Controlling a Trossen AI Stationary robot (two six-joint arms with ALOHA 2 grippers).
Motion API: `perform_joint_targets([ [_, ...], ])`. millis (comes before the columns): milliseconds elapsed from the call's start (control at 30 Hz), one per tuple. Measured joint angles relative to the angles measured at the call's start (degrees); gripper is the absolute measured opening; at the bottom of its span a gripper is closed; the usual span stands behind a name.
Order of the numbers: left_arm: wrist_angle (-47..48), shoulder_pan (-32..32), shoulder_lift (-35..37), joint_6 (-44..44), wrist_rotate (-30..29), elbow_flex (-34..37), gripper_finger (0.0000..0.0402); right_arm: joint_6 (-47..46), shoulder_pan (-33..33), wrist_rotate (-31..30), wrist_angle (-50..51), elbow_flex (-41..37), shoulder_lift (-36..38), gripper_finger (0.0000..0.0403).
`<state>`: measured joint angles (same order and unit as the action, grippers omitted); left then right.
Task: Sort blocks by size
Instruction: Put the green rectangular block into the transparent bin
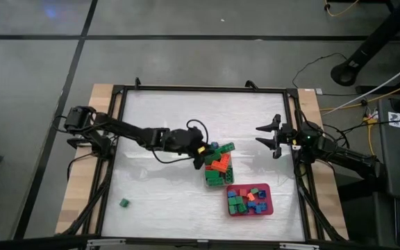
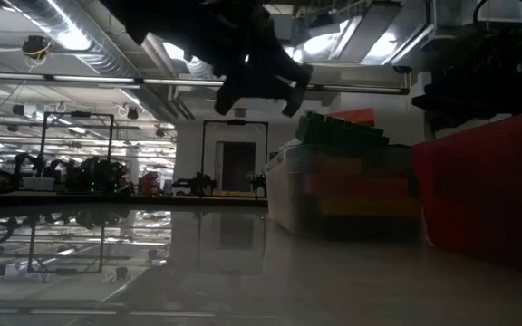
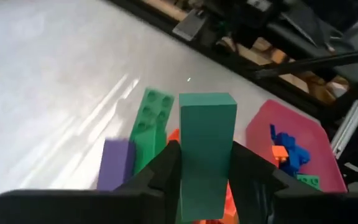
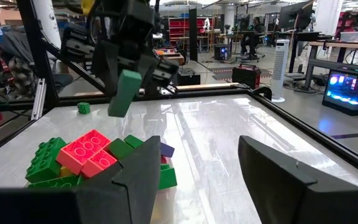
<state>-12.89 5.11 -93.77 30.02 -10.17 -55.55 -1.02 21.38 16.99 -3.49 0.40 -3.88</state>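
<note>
My left gripper [image 1: 201, 151] hangs just above the left side of the clear tub [image 1: 219, 170] and is shut on a long green block [image 3: 207, 137], also seen from the right wrist view as a slanting green block [image 4: 124, 93]. The tub is heaped with green, red-orange and purple blocks [image 4: 82, 155]. The red tray [image 1: 250, 201] at the near right holds small blue, green and orange blocks. One small green block [image 1: 124, 202] lies alone on the table near the left front. My right gripper [image 1: 268, 137] waits open at the table's right side. My left gripper pinches the long green block by its two long sides [image 3: 188, 168] between its two fingers [image 3: 160, 168], at one end of the block. The block lies along the fingers and sticks out past their tips. It slants downward, clear of the tub's heap.
A dark frame [image 1: 119, 125] borders the white table top. The tub [image 2: 343, 190] and the red tray [image 2: 488, 181] stand close together right of the middle. Bare white surface lies at the far side and at the left.
</note>
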Motion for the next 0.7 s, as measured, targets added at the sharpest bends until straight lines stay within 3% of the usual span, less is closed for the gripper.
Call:
perform_joint_targets([
  [700,-13.99,0.19,-8.09,-7.87,1.29,-0.02,0.0103,0.0,-0.02,0.0,0.0,0.0,0.0,0.0214],
])
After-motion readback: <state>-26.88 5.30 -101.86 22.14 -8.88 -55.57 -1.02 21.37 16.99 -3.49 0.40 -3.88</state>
